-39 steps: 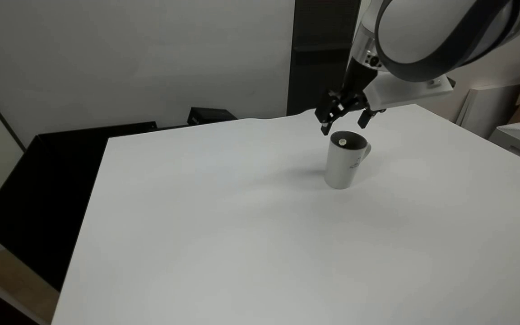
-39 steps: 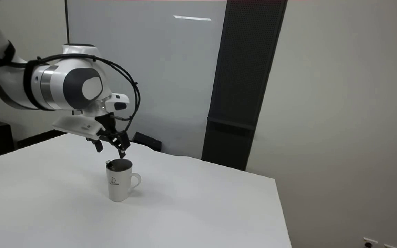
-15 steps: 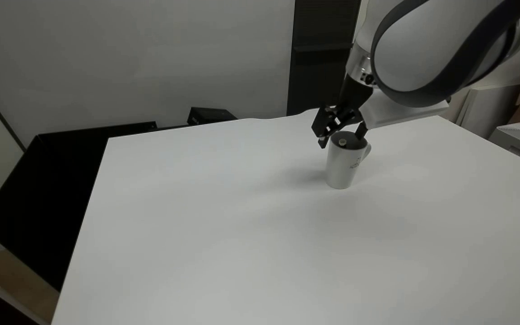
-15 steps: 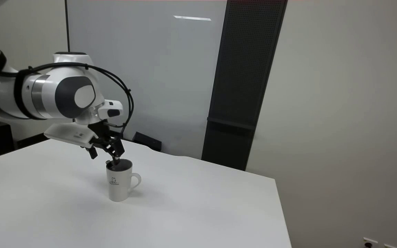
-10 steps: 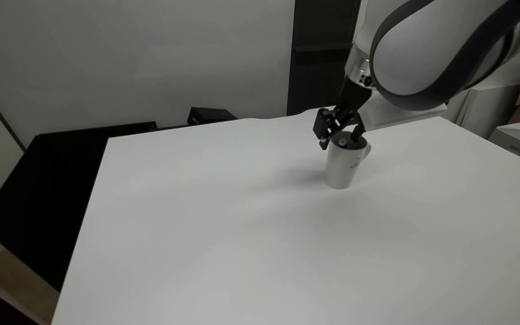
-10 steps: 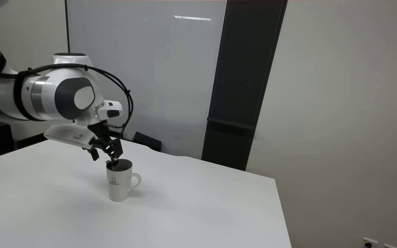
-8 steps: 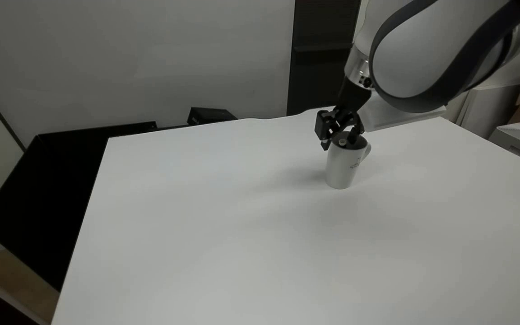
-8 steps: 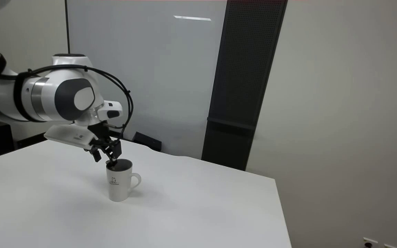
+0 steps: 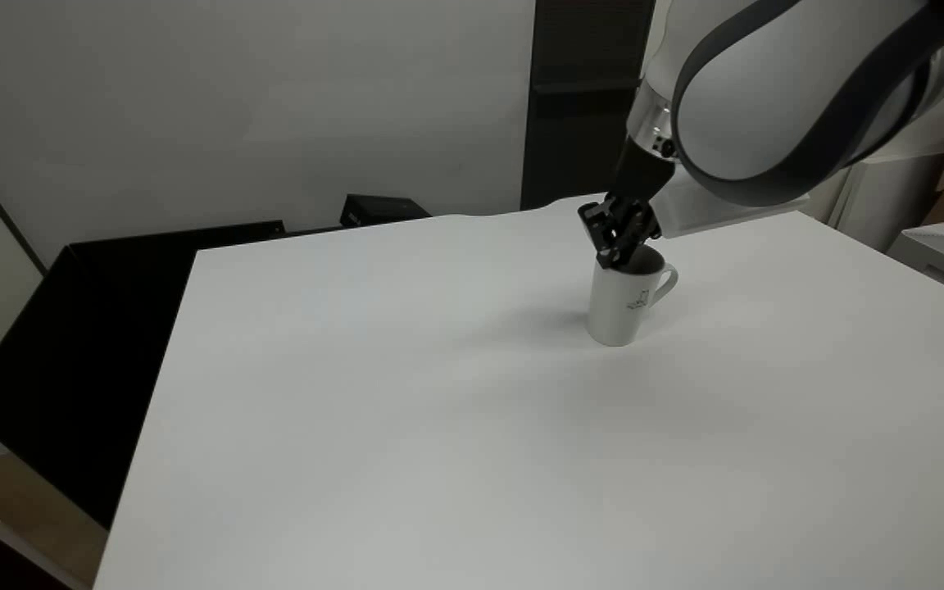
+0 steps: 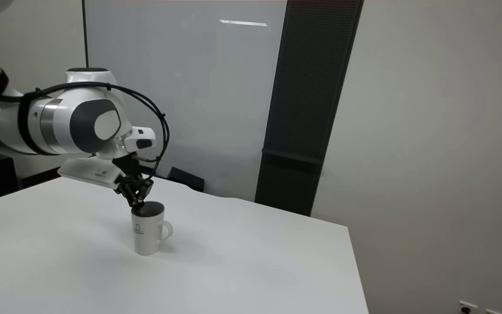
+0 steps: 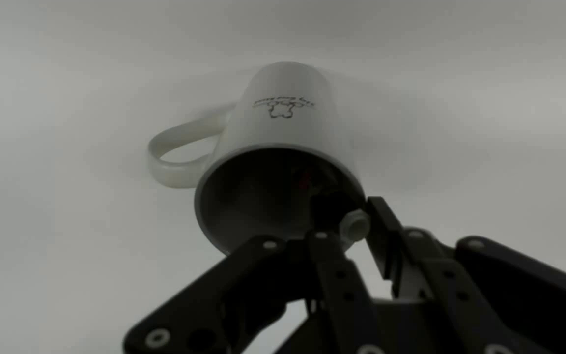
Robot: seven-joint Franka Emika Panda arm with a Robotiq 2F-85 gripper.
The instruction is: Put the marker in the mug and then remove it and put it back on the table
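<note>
While the marker (image 11: 354,226) is leaning inside the mug (image 11: 283,125), only its pale end is showing clearly at the rim, and a reddish mark is showing dimly in the dark interior. Around that end the jaws are standing narrow and, by the wrist view, are holding the marker. One pad (image 11: 329,211) is reaching inside the mug's opening and its partner seems to be lying outside the wall (whether the wall is being pinched too, I cannot tell).

By my judgement the first half of the task is standing done, since the marker is sitting in the mug. The removal is only beginning: the grip looks made, yet the marker is not clearing the rim. Lifting it out and laying it on the tabletop (image 9: 398,410) are remaining. If the wall is being caught, the mug could be coming along, so a slow lift is looking wise.

Further out, the mug is standing on its base between the far edge and the near side, and in an exterior view it is resting well apart from the far left corner (image 9: 206,259). Above, the white arm (image 10: 94,117) is hanging over the tabletop.
</note>
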